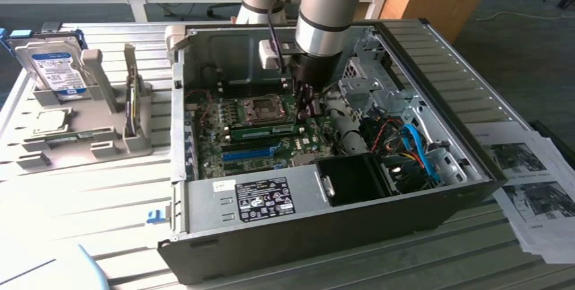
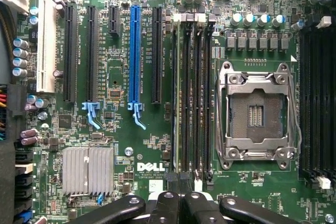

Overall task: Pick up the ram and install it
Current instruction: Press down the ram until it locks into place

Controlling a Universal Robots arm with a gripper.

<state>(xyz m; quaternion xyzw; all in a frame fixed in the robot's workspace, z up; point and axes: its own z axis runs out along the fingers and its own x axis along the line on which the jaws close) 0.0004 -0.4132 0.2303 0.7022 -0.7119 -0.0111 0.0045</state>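
Note:
The ram (image 1: 265, 129) is a thin green stick standing on edge in a slot on the motherboard inside the open computer case (image 1: 269, 199). In the wrist view the ram (image 2: 176, 98) appears edge-on as a pale line in a black slot beside the CPU socket (image 2: 257, 111). My gripper (image 1: 306, 110) reaches down into the case at the end of the stick on the exterior view's right. Its black fingers (image 2: 157, 205) are shut, tips together at the stick's near end. Whether they pinch it or rest on it is unclear.
A silver hard drive (image 1: 54, 61) stands in a grey holder (image 1: 81, 128) at the exterior view's left. A bright-blue slot (image 1: 247, 153) lies near the ram. Cables, a black fan shroud (image 1: 359, 179) and the drive cage crowd the case's right side. Papers (image 1: 530, 182) lie outside it.

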